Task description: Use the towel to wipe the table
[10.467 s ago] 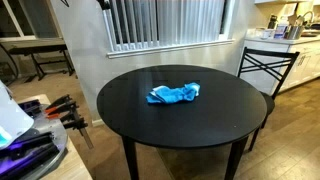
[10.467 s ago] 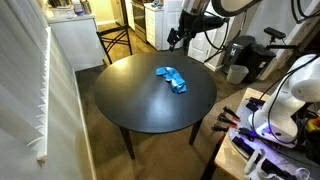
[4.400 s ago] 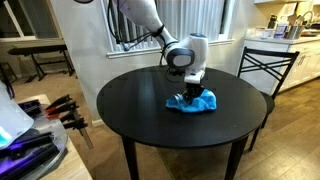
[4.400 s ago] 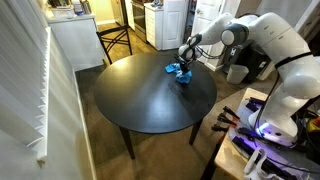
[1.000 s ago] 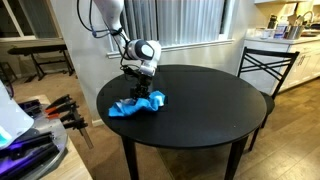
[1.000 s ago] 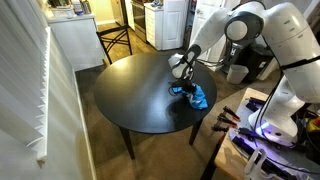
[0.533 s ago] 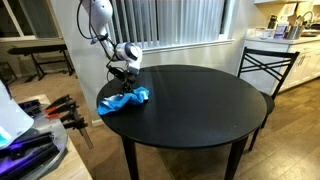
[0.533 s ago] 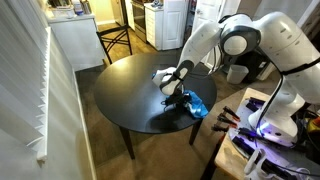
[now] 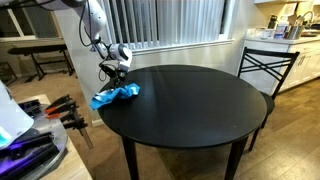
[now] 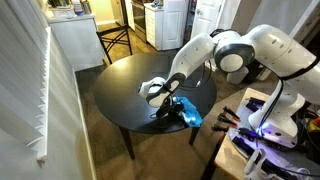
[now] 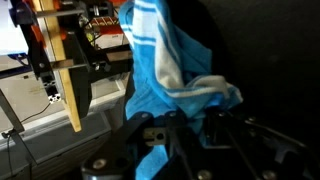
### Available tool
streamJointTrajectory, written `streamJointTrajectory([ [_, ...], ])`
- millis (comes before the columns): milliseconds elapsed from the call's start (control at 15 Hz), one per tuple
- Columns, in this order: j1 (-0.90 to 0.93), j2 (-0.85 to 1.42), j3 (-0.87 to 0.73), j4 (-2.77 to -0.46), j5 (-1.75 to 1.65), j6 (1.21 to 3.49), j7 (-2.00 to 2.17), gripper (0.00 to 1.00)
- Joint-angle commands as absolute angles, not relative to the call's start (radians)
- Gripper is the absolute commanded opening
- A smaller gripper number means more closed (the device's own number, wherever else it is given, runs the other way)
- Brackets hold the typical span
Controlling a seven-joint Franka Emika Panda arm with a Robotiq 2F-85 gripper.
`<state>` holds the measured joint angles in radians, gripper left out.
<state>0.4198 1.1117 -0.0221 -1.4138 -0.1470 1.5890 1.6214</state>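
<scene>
At the edge of the black table (image 9: 200,110), the gripper (image 9: 118,80) pinches the crumpled blue towel (image 9: 113,96), which hangs over a little.

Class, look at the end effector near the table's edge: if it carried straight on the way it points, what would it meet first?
The end effector points downward, so it would first meet the blue towel bunched at its tips, then probably the black table beneath it. Depth at the edge is unclear.

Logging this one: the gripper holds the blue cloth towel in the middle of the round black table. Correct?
Not the middle. The gripper holds the blue cloth towel at the rim of the round black table, as both exterior views show; the rest stands.
</scene>
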Motion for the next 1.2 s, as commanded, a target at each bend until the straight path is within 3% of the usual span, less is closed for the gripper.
streamJointTrajectory([
  [0, 0.42, 1.242, 0.025, -1.236, -0.068, 1.674, 1.696, 0.06],
  [600, 0.413, 1.334, 0.042, -1.026, 0.027, 1.698, 1.757, 0.06],
  [1133, 0.386, 1.327, 0.03, -0.983, 0.056, 1.759, 1.716, 0.06],
])
